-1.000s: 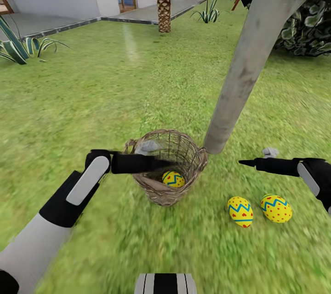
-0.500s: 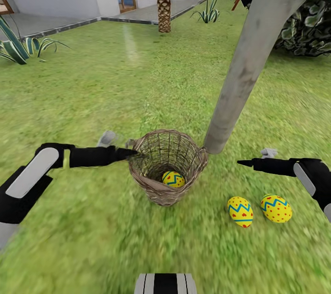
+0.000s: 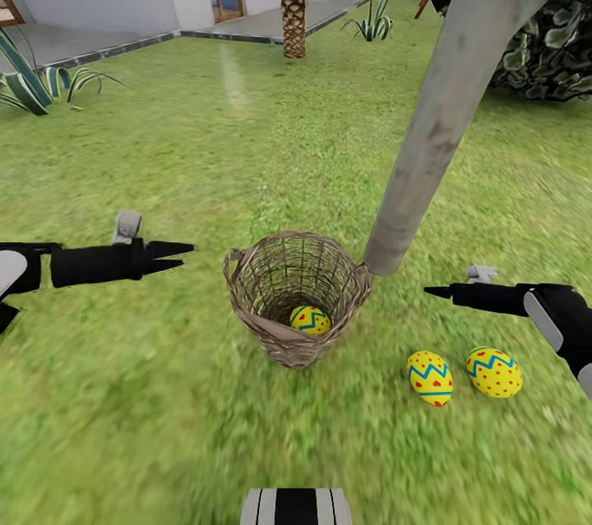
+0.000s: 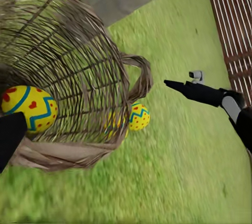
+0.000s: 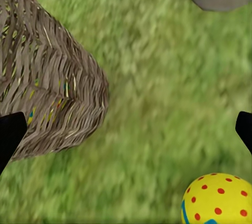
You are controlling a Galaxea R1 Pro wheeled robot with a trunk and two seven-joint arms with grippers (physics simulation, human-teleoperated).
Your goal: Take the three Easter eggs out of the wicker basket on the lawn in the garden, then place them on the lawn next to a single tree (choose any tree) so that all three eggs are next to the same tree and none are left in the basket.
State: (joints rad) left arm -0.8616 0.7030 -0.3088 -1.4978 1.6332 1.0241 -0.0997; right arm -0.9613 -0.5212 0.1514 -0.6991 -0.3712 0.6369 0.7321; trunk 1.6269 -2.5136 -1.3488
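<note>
On the lawn (image 3: 205,147), the tree (image 3: 436,122) slants up with its pale trunk foot near the wicker basket (image 3: 292,295), which holds one egg (image 3: 309,319). Beside the trunk, the other two eggs (image 3: 429,377) lie on the grass. Both arms hang empty: the left gripper (image 3: 177,255) is spread wide beside the basket, the right gripper (image 3: 436,291) spread wide above the eggs.

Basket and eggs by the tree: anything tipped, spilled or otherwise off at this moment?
Nothing is spilled or damaged. The wicker basket stands upright near the tree trunk with one egg still inside. Two eggs lie on the lawn near the trunk. The only oddity is the trunk's strong lean in the head view.
</note>
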